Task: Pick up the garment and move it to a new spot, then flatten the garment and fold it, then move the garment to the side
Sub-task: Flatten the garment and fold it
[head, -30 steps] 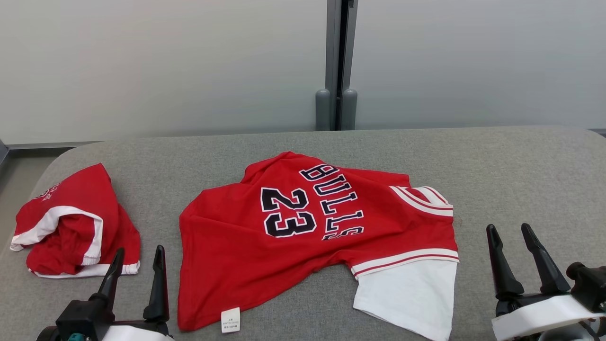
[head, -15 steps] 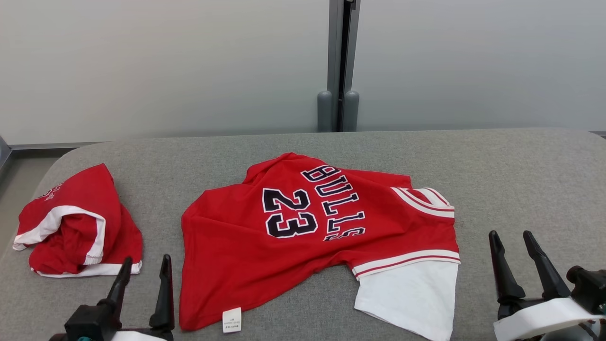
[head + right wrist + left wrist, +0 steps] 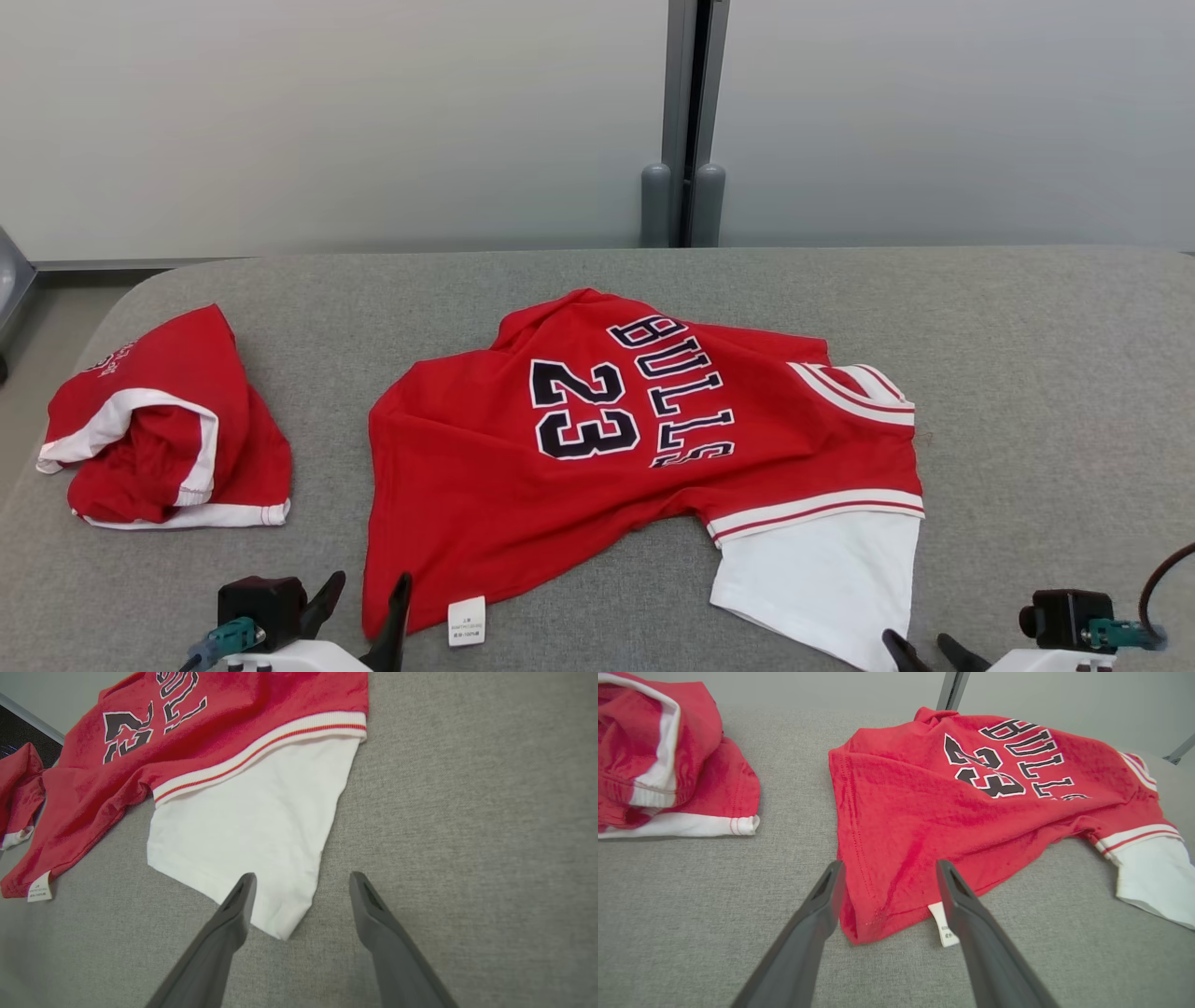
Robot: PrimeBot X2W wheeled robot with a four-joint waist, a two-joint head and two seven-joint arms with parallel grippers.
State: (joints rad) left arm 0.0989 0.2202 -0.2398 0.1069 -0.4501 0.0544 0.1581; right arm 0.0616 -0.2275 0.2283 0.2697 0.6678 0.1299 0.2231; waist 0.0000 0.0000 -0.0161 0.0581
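Note:
The garment [image 3: 597, 448] is a red jersey printed "BULLS 23" with a white sleeve [image 3: 822, 579]. It lies loosely spread and rumpled on the grey padded table [image 3: 1046, 373]. My left gripper [image 3: 366, 593] is open at the jersey's near left hem corner. In the left wrist view the left gripper [image 3: 889, 868] straddles that corner of the garment [image 3: 971, 788], beside its white label [image 3: 944, 926]. My right gripper [image 3: 920, 644] is open at the sleeve's near tip. In the right wrist view the right gripper [image 3: 302, 879] stands around the tip of the sleeve [image 3: 252, 826]. Neither holds anything.
A second red and white garment [image 3: 159, 439] lies bunched near the table's left edge, also seen as a heap [image 3: 654, 751] in the left wrist view. A pale wall with a grey post [image 3: 686, 121] stands behind. Bare table stretches to the right of the jersey.
The camera has shifted a little. Both grippers have dropped lower in the head view and come inward, the left to the hem corner, the right to the sleeve tip. Both stay open.

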